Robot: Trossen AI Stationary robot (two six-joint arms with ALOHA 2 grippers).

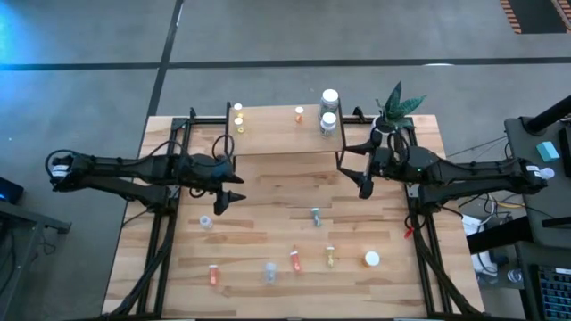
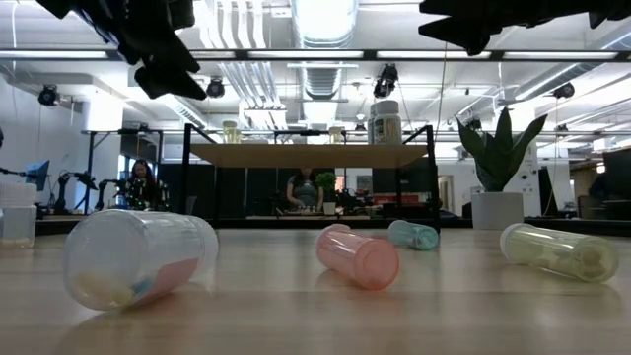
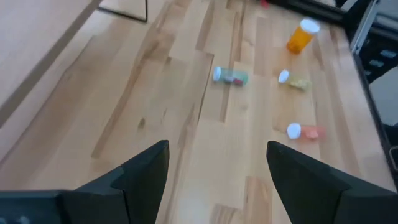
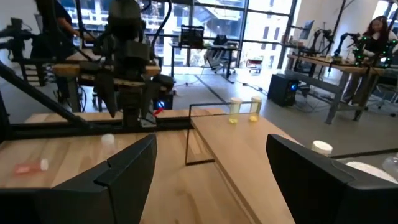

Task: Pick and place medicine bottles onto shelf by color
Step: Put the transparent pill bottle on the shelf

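The wood-plank table point(image 1: 268, 214) is being viewed from above, with the shelf point(image 1: 277, 134) lying across the upper centre of the frame. On the shelf, two larger white-capped bottles point(image 1: 329, 111) are standing at the right, an orange vial point(image 1: 299, 113) in the middle, and two yellow vials point(image 1: 238, 118) at the left end. The left gripper point(image 1: 230, 189) is hovering at left of centre, just below the shelf's left end, fingers spread and empty; the right gripper point(image 1: 353, 169) is hovering at the shelf's right end, fingers likewise spread and empty. Loose medicine bottles are lying in the lower half of the frame: a clear vial point(image 1: 206, 222) is sitting just below the left gripper and is judged the nearest pick for that arm; its long axis cannot be told. A bluish bottle point(image 1: 316, 216) is lying at centre, long axis roughly vertical in the frame, about midway between the grippers. The remaining bottles are scattered along the bottom edge.
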